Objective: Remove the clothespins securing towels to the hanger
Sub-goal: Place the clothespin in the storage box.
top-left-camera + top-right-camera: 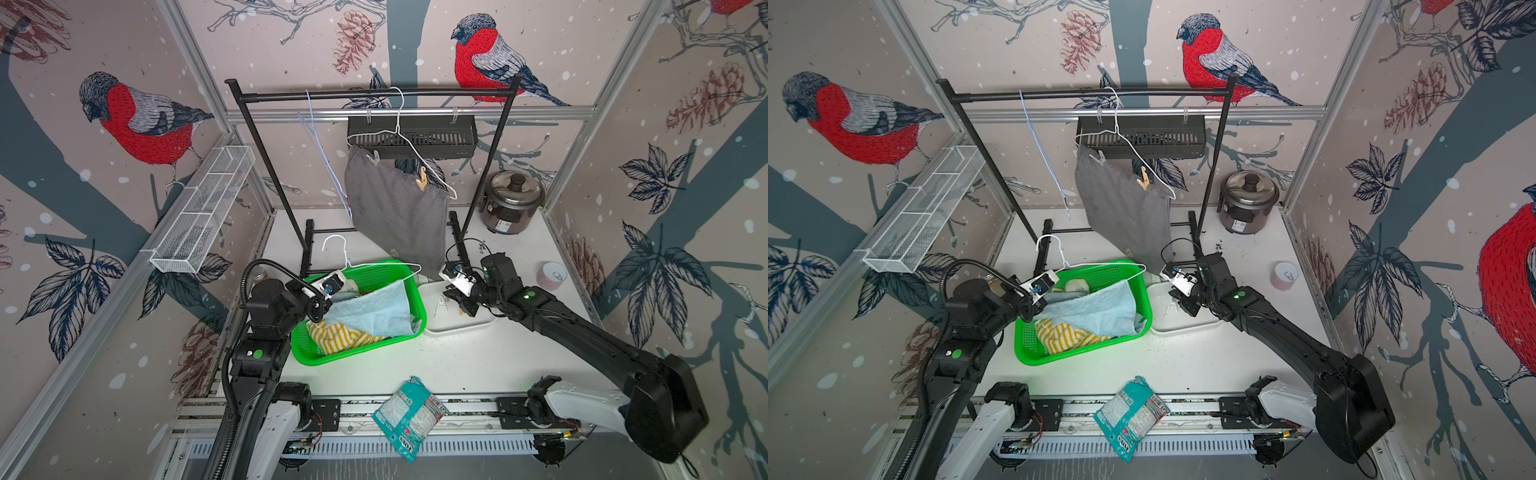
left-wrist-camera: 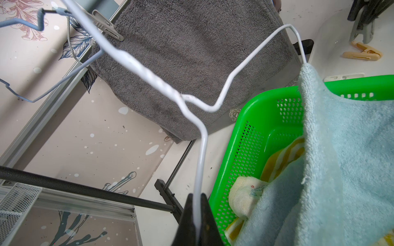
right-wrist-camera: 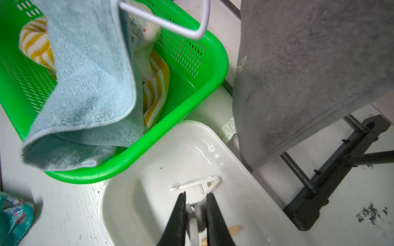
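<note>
Our left gripper (image 2: 197,197) is clamped tight on the wire of a white hanger (image 2: 203,149). It holds the hanger over the green basket (image 1: 357,358), just left of centre in both top views. The blue towel (image 1: 374,309) droops from the hanger's far end into the basket and lies across the striped towel (image 1: 338,337).

Our right gripper (image 3: 196,194) sits right of the basket, low over the white tray (image 3: 132,170). Its jaws are nearly closed on a grey peg (image 3: 197,215). A white peg (image 3: 198,184) and a tan peg (image 3: 234,229) lie in the tray beneath it. The tray stands just beside the basket's right side.

Above centre in both top views, the grey towel (image 1: 399,212) hangs from a second hanger (image 1: 415,149) on the black rail (image 1: 374,92). Two pegs pin it to the wire: a pale peg (image 1: 375,158) at its upper left corner and a wood peg (image 1: 422,179) on its upper right edge. The towel's lower corner bears a crest (image 1: 393,252) and reaches down behind the basket, near our right gripper.

Left of the towel, a blue hanger (image 1: 328,166) hangs on the rail. A cooker (image 1: 513,203) stands on the table at upper right and a pink cup (image 1: 552,274) at right. A packet (image 1: 409,415) lies at bottom centre.
</note>
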